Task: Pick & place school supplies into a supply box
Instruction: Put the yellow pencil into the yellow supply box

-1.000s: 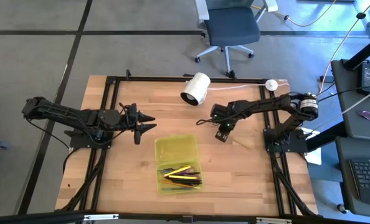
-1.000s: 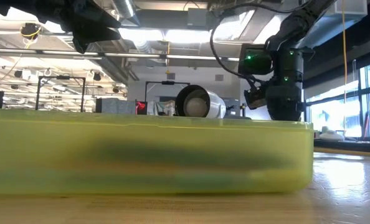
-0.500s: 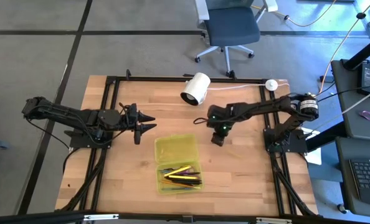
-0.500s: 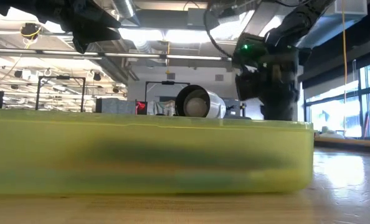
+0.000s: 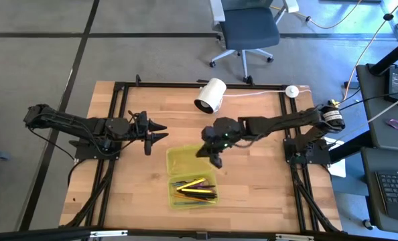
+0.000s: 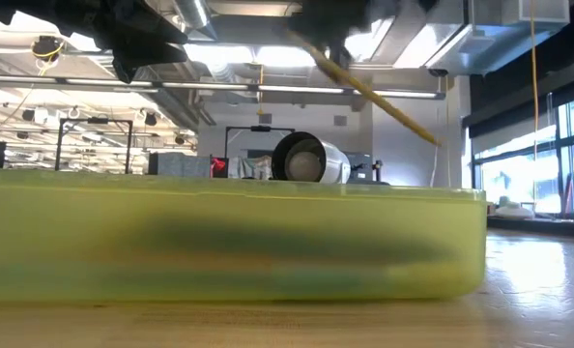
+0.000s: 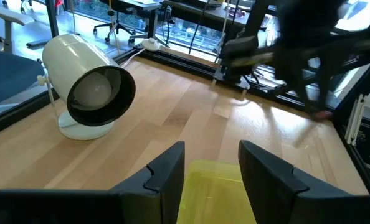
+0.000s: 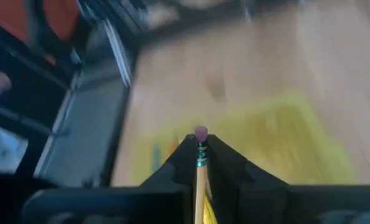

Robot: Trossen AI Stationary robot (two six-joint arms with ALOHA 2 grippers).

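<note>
The right gripper [image 5: 214, 158], jaws clamped on a pencil [image 8: 200, 177], hangs over the box [image 5: 189, 161]'s right rim. The left gripper [image 5: 160, 131], jaws apart, waits left of the box, which holds pens [image 5: 195, 188].

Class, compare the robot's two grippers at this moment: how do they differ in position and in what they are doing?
The right gripper reaches over the supply box; the left gripper hangs over bare table beside that box. The right gripper is shut on a pencil; the left gripper's fingers stand apart and hold nothing. Both are dark two-finger grippers.
</note>
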